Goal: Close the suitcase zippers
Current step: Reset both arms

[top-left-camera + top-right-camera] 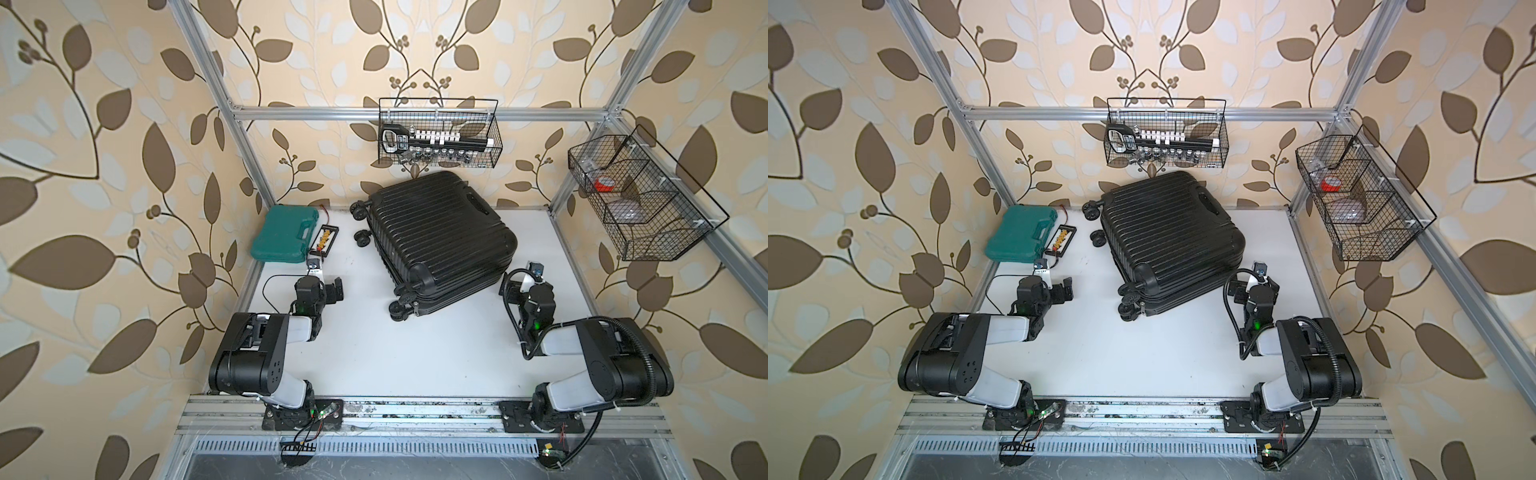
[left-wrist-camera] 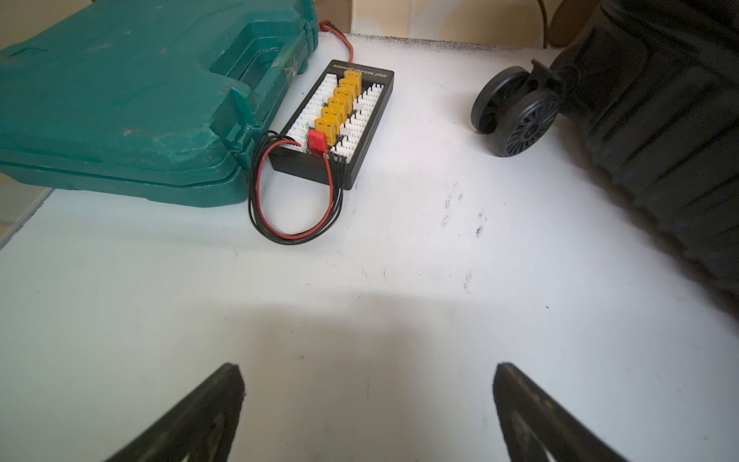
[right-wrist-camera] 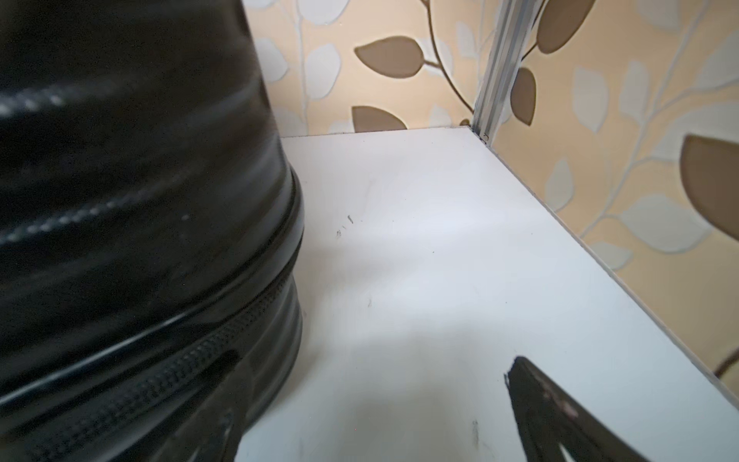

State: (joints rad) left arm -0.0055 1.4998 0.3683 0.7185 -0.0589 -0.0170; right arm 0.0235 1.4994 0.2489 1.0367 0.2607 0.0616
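You see the glossy black ribbed suitcase (image 1: 436,232) lying flat on the desk (image 1: 395,353), shells together, casters (image 1: 360,237) leftward. The zippers (image 3: 192,356) look meshed where visible.

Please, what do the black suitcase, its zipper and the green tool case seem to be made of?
The suitcase looks like hard glossy plastic: its ribbed shell shows bright reflections. Its zipper track seems to be black fabric tape with fine coil teeth. The tool case seems to be moulded teal plastic, matt, with pale scuff marks.
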